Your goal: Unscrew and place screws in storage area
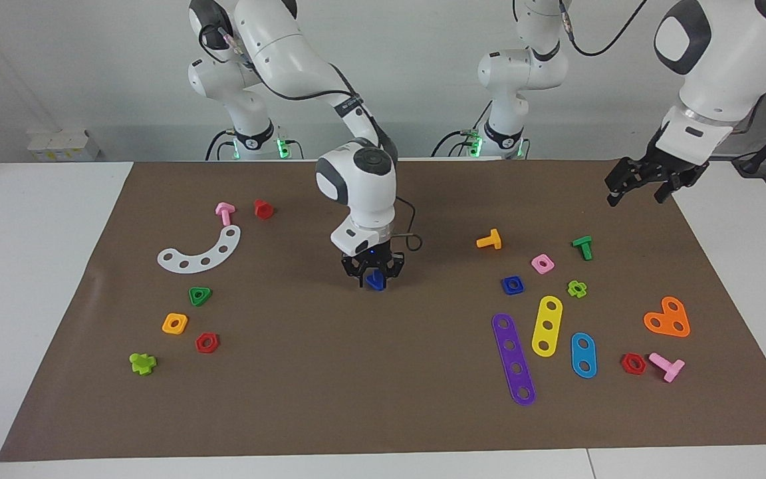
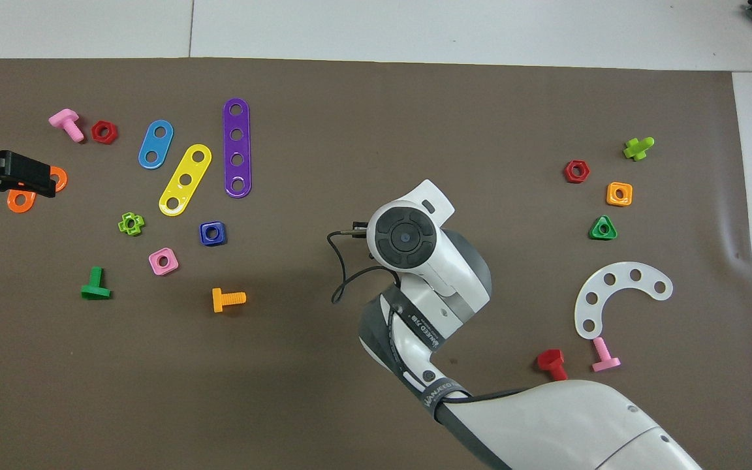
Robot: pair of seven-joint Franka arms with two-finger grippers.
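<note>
My right gripper (image 1: 375,282) points straight down over the middle of the brown mat and is part open around the small dark-blue bolt (image 1: 374,279), just above the mat. In the overhead view its wrist (image 2: 405,236) hides the fingers and the bolt. The storage area lies toward the right arm's end: a white curved strip (image 1: 201,251) (image 2: 617,294), a green triangular nut (image 1: 200,295), an orange square nut (image 1: 175,323) and a red hexagonal nut (image 1: 207,342). My left gripper (image 1: 642,181) (image 2: 20,179) hangs raised over the mat's edge at the left arm's end and is moving.
A pink bolt (image 1: 225,213), a red bolt (image 1: 263,209) and a lime piece (image 1: 142,363) lie around the storage area. Toward the left arm's end lie a blue square nut (image 1: 512,285), purple (image 1: 513,359), yellow (image 1: 547,325) and blue (image 1: 583,354) strips, an orange plate (image 1: 667,318) and several bolts and nuts.
</note>
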